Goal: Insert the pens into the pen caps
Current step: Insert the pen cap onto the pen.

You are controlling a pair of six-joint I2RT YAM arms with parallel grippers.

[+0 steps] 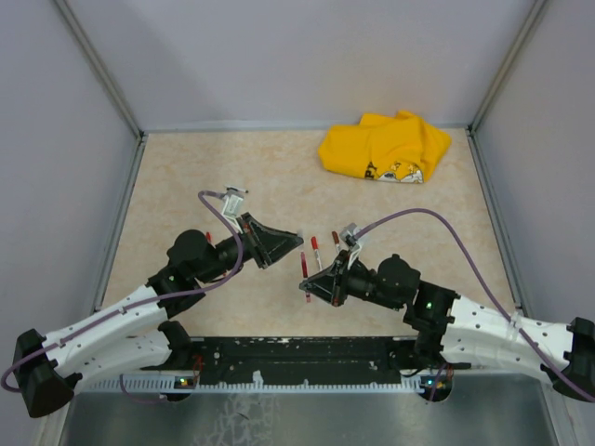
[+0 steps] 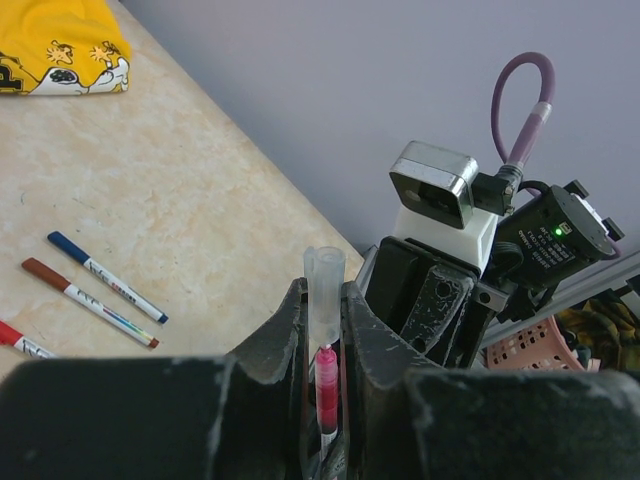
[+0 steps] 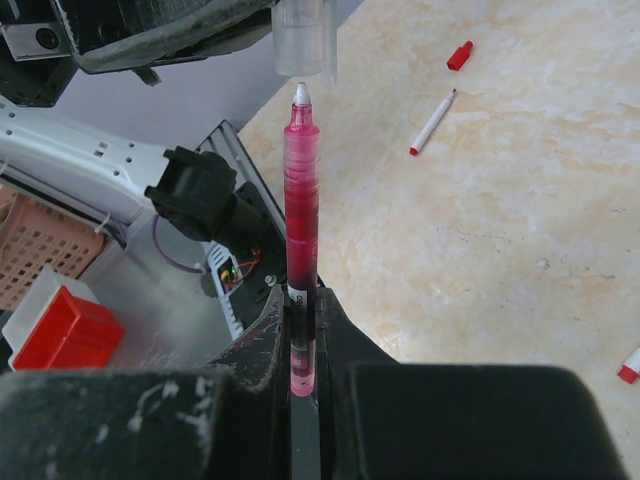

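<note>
The right gripper is pinching a slim translucent pink-red pen by its lower barrel, with both fingers pressed against it. It is holding the pen upright in the air between the two arms, above the beige marbled table. The pen's white tip is pointing at the open mouth of a short clear plastic pen cap, sitting just short of it and not yet inside. The left gripper is clamping that cap between its closed fingers, mouth outward, and a pink-red part is showing down in the slot between them. Other things are lying on the table, well apart from the two held parts. In the right wrist view these are a small loose red cap and a thin uncapped white pen with a red tip. In the left wrist view a blue-capped white pen and a brown-capped white pen are lying side by side. A crumpled yellow cloth is resting at the far side. It is showing a cartoon print and some dark lettering, too folded to read. The black print on the held pen's barrel and on the loose pens is too small to read.
</note>
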